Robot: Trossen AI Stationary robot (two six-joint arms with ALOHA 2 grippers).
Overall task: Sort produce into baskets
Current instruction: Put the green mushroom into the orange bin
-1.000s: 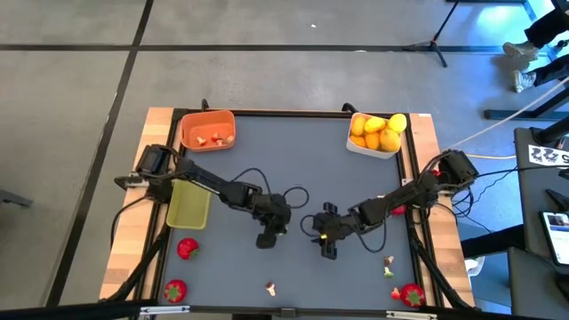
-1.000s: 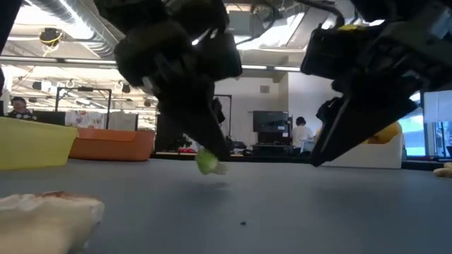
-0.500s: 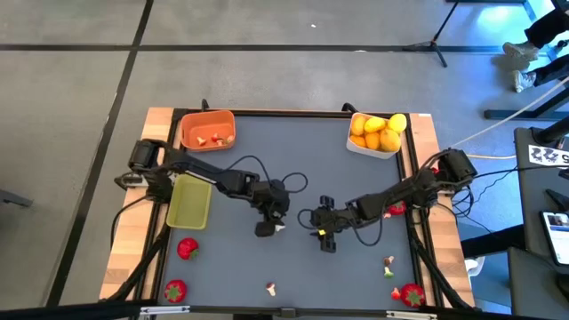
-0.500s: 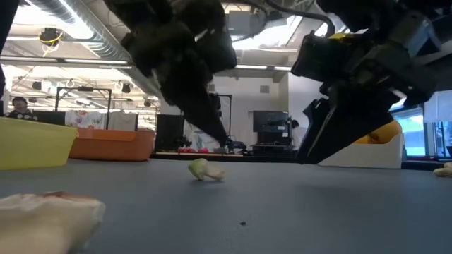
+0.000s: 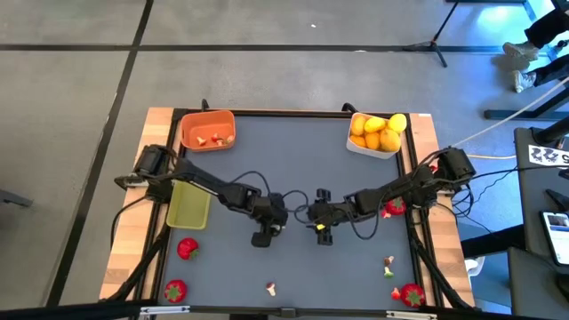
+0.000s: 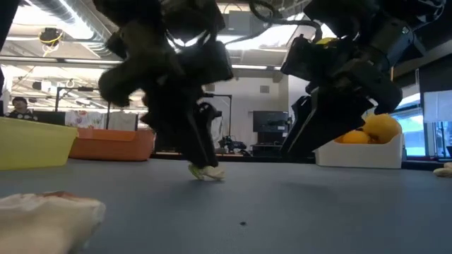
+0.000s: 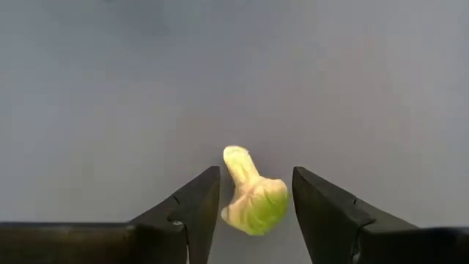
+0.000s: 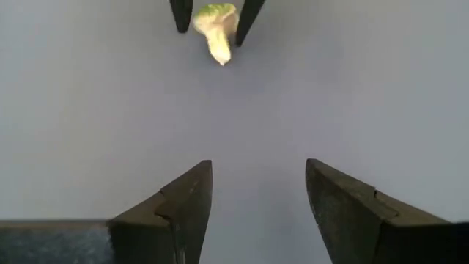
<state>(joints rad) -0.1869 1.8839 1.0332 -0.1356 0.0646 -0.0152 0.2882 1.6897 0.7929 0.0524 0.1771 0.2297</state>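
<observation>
Produce is spread over the grey bench (image 5: 293,160): a small pale-and-green piece (image 7: 251,194) lies mid-bench, btwn the two fingers of the left pincer (image 5: 264,234), which stand apart on either side of it w/o visibly squeezing it; in the low view the piece (image 6: 205,171) rests on the surface. Right pincer (image 5: 322,233) sits just right of it, fingers apart, nothing btwn them; its wrist view shows the same piece (image 8: 215,28) farther off, flanked by the other arm's finger tips.

Baskets: orange basket (image 5: 208,131) at far left w/ a few tiny pale-and-red bits; white basket (image 5: 373,142) at far right, full of yellow and orange citrus (image 5: 378,132); yellow-green basket (image 5: 188,204) at left edge.

Loose items: two strawberries (image 5: 188,248) near left, one strawberry (image 5: 411,294) near right, one (image 5: 394,208) by the right arm, small bits (image 5: 270,288) along the near edge.
</observation>
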